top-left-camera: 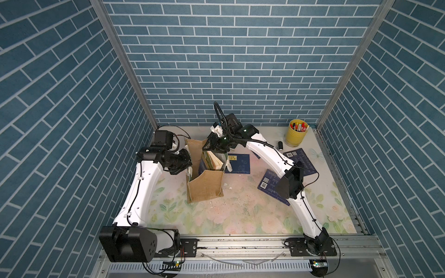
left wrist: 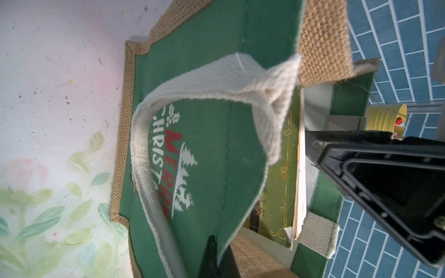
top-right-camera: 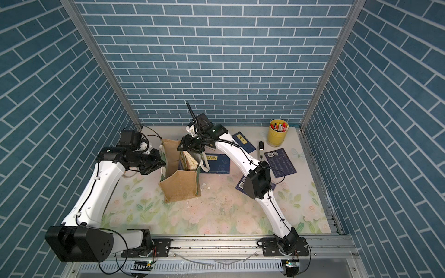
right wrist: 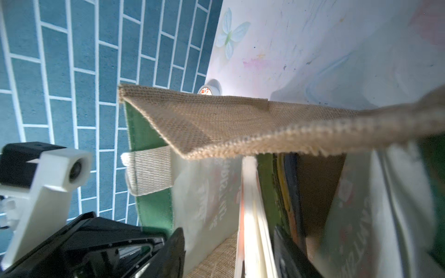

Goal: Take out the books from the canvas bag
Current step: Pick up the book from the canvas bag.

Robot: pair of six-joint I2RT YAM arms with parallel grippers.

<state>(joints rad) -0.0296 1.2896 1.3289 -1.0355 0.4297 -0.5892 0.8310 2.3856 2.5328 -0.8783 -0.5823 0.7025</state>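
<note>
The canvas bag (top-left-camera: 204,185) (top-right-camera: 179,186) stands upright mid-table with its mouth open. My left gripper (top-left-camera: 189,167) (left wrist: 218,257) is shut on the top edge of its green printed side wall (left wrist: 204,72). A green-covered book with gold ornaments (left wrist: 279,168) stands inside, its pale pages (right wrist: 250,204) (top-left-camera: 214,161) facing up. My right gripper (top-left-camera: 215,148) (right wrist: 228,233) reaches into the mouth, open, one finger on each side of that book; the finger (right wrist: 177,248) on the page side stands apart from it. Three navy books (top-left-camera: 238,163) (top-left-camera: 301,163) (top-left-camera: 271,184) lie on the table to the right.
A yellow pen cup (top-left-camera: 296,132) stands at the back right, with a black marker (top-left-camera: 280,145) lying near it. In a top view another navy book (top-right-camera: 243,139) shows behind the right arm. Tiled walls close in three sides; a metal rail (top-left-camera: 240,243) runs along the front.
</note>
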